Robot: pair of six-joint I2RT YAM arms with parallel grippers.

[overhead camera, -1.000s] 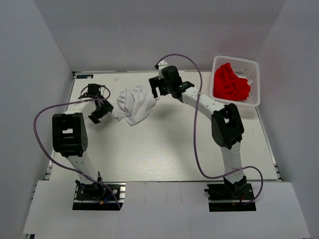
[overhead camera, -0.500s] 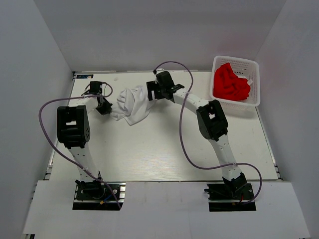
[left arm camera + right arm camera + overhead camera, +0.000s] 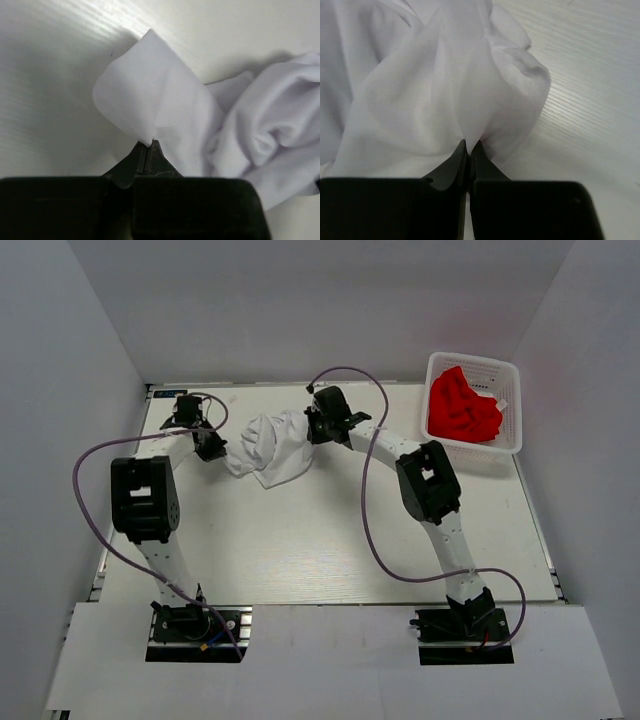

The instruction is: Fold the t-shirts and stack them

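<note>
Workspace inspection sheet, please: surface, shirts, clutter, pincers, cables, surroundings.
Surface: white table, one shirt lying on it.
Job's things: white t-shirt crumpled at the far middle; red t-shirt bunched in the basket at far right.
Clutter: nothing seen.
Pincers: left pincer shut on the white t-shirt's left edge; right pincer shut on its right side.
Cables: purple cable loops off the left arm, another off the right.
Surroundings: plain grey walls on three sides.

Left arm point(image 3: 145, 500) and right arm point(image 3: 430, 482): white tubular links joined by boxy black joint housings, each mounted on a black base plate point(image 3: 186, 628). A thin purple cable point(image 3: 345, 367) runs in loose loops along each arm. Left gripper point(image 3: 146, 146) and right gripper point(image 3: 469, 145): matt black blocks narrowing to two tapered fingers point(image 3: 158, 161).
</note>
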